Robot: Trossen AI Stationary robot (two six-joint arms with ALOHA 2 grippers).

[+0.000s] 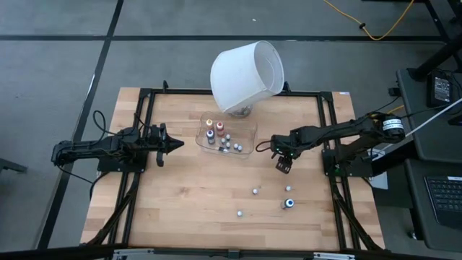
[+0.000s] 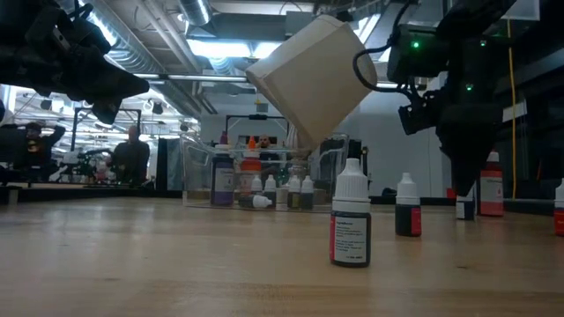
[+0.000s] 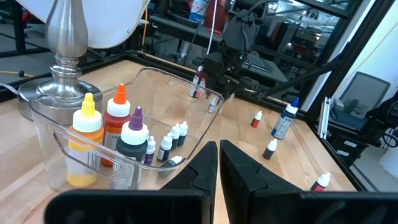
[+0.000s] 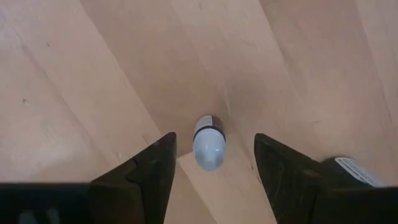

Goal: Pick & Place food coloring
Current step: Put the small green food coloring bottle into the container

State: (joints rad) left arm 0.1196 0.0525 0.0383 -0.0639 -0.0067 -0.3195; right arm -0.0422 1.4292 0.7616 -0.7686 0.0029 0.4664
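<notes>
A small white-capped food coloring bottle (image 4: 208,147), standing upright on the table (image 1: 180,202) right of the clear tray (image 1: 247,149), is framed between the right gripper (image 4: 214,162) fingers, held apart above it; a skewed descent could topple it.

From above, my right end effector (image 1: 282,165) covers the small bottle (image 4: 208,144) under it, and the other small loose bottles on the surface (image 1: 180,217) show white caps. At surface height, my right arm hides part of a red-capped bottle (image 2: 491,187). The lampshade (image 3: 118,18) is cut off in my left wrist view.
</notes>
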